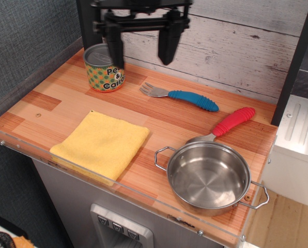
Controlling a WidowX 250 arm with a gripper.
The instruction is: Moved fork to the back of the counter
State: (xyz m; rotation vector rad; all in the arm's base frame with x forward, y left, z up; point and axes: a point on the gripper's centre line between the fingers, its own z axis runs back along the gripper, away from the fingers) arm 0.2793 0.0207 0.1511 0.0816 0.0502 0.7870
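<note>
**Claw spread wide above the back of the surface, fork lying free**

The top of the claw (141,49) is cut off by the upper edge of the picture, so only its cross-bar and two dark fingers show. The fingers hang well apart, holding nothing, above the rear of the surface (50,98). The left one partly hides the top of the can (104,68), whose printed label is also half turned away.

The fork (180,95) lies flat near the back, close to the plank wall (231,49), its silver tines pointing towards the can and its thick, ribbed blue handle pointing right. It touches nothing else.

The head of the red-handled utensil (229,124) is hidden behind the rim of the pan (210,178); only a grey neck and the ribbed red grip show. The pan is round, shiny steel, with a thin wire loop handle at each side.

A yellow cloth (101,144), soft and folded into a rough square, lies at the front left. The surface is made of wood strips in light and reddish brown, edged with clear plastic. The wall is pale, weathered boards.
</note>
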